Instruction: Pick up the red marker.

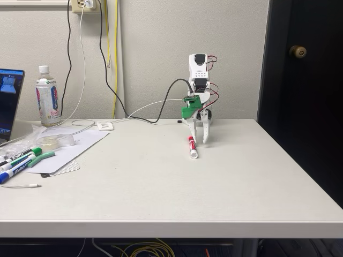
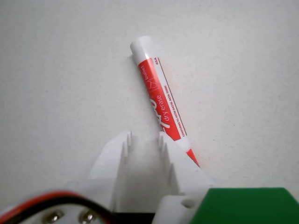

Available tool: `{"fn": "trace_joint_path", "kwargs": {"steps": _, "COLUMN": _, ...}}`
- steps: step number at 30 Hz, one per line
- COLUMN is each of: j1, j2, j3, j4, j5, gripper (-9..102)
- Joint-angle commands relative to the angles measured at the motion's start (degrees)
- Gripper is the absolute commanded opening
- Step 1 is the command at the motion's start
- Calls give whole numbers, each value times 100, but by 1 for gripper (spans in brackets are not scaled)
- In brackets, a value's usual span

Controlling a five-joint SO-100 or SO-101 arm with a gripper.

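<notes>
Gripper (image 2: 145, 135) closes in on the red marker (image 2: 161, 100)
Jaws parted, empty; marker lies just beside them, grasp not yet made.

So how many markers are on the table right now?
4, maybe more hidden: the red marker lies mid-table by the gripper; a blue-capped marker, a green one and a black one lie at the fixed view's left edge.

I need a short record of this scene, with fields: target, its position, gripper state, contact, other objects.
target: red marker with white barrel and red label
position: lying flat on the white table, near the middle
gripper: white two-finger gripper with its jaws a little apart, lowered at the marker's cap end
contact: marker lies beside one finger, not between the two
other objects: green-capped and blue-capped markers, clear plastic bottle, at the left in the fixed view
</notes>
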Motion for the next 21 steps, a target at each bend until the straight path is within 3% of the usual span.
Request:
{"fn": "trace_joint_path", "kwargs": {"steps": 1, "j1": -35, "j2": 176, "j3": -220, "j4": -9, "j5": 53, "gripper": 13}}
{"fn": "trace_joint_path", "kwargs": {"steps": 21, "j1": -53, "j2": 519, "j3": -220, "j4": 202, "j5": 79, "gripper": 13}}
